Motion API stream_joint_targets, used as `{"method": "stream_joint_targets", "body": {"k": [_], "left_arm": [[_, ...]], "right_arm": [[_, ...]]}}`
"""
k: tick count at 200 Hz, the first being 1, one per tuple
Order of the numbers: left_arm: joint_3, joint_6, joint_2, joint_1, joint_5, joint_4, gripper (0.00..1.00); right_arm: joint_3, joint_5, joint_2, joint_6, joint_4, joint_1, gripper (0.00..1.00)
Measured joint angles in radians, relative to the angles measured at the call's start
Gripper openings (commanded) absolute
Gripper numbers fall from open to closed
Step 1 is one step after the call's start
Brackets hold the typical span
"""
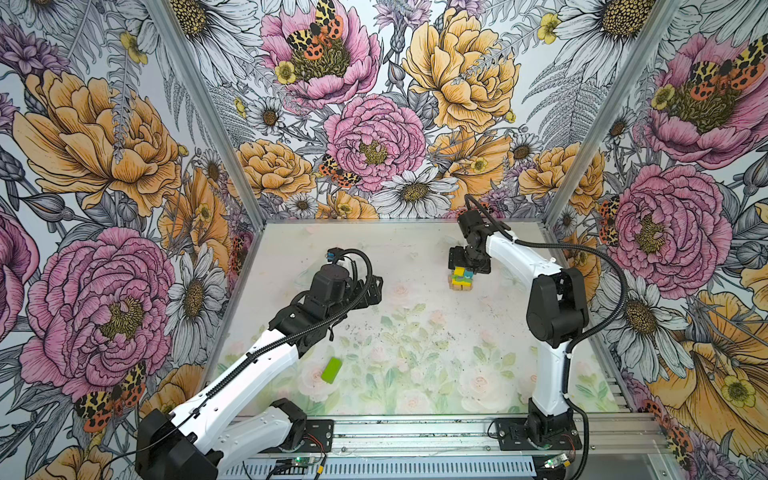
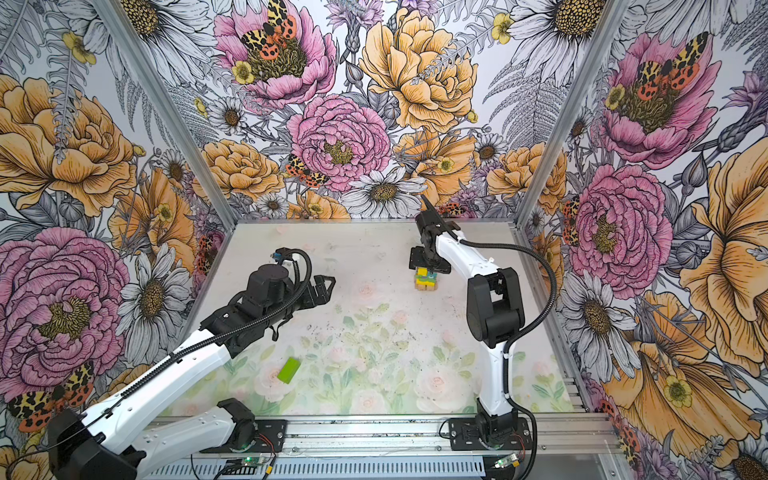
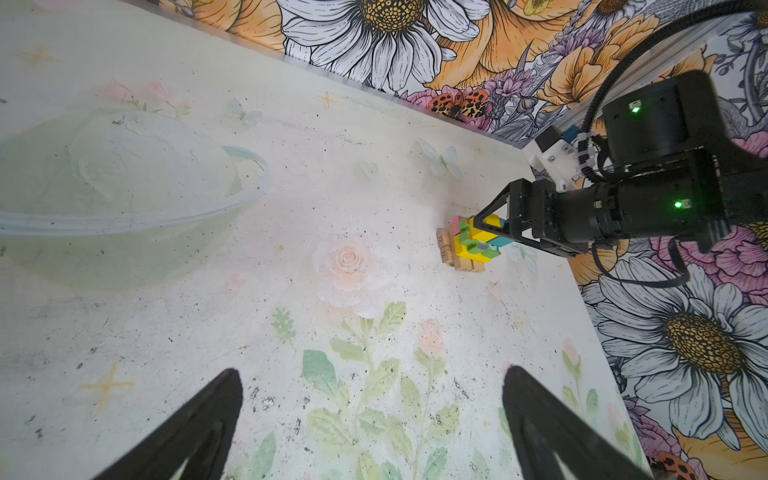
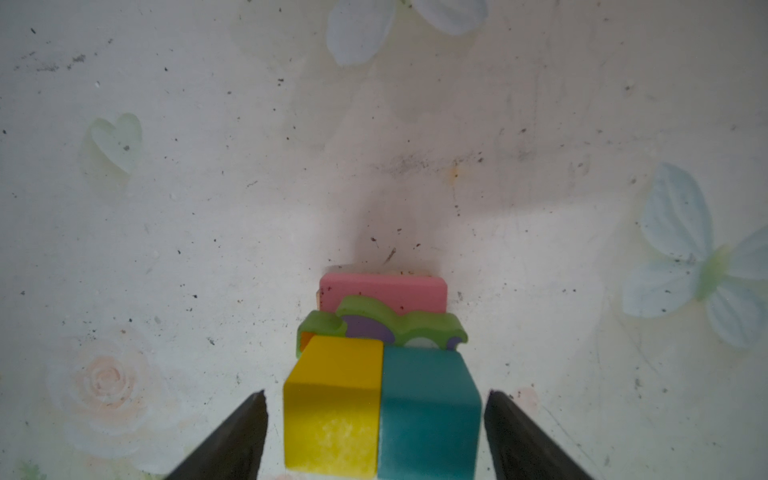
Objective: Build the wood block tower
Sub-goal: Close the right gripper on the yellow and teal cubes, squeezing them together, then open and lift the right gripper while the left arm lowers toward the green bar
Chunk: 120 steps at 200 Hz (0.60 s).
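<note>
A: Where to find the tower (image 1: pixel 462 279)?

B: Toward the far right of the tabletop (image 1: pixel 415 332), straight under the right tool (image 4: pixel 376 394). Tan bars (image 3: pixel 461 262) at the base, then a pink block (image 4: pixel 382 291) and a green owl-printed block (image 4: pixel 386 324), with a yellow block (image 4: pixel 332 411) and a teal block (image 4: pixel 428 411) side by side on top.

A: Gripped or let go?

B: Let go, judging by the right wrist view. Parted jaws straddling the yellow and teal pair, with a clear gap on the yellow side and hardly any on the teal side. Left tool (image 3: pixel 372 372) spread wide and empty, hanging near mid-tabletop, well apart from the stack.

A: Left to place?

B: Seemingly only the lime-green block (image 1: pixel 331 370), lying flat near the front left, just beside the left forearm (image 1: pixel 257 365).

A: Handling?

B: Probably light, stiff and smooth-painted, with no give, so little squeeze needed. Best taken across the two long flat sides, near the middle, and set down level.

A: In the way?

B: No other thing seen lying between block and stack. Worth minding the right tool around the stack's top: better lifted straight up and clear first, since any sideways brush could topple loose pieces. Also the left forearm, close beside the lime-green block.
</note>
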Motion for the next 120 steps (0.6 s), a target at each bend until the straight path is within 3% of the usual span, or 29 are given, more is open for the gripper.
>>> {"method": "stream_joint_targets", "body": {"k": [36,64,120], "left_arm": [[-0.003,-0.003,-0.031,0.0,-0.01,-0.039,0.99],[-0.051,-0.04,-0.15,0.0,-0.062,-0.106,0.99],[-0.219,-0.239,-0.334,-0.053,-0.198,-0.305,0.98]], "right_arm": [[-0.013,0.002,-0.108,-0.006,-0.002,0.003,0.85],[-0.062,0.01,-0.256,-0.006,0.0,0.028,0.85],[-0.197,0.007,-0.407,-0.005,0.005,0.124,0.85]]}}
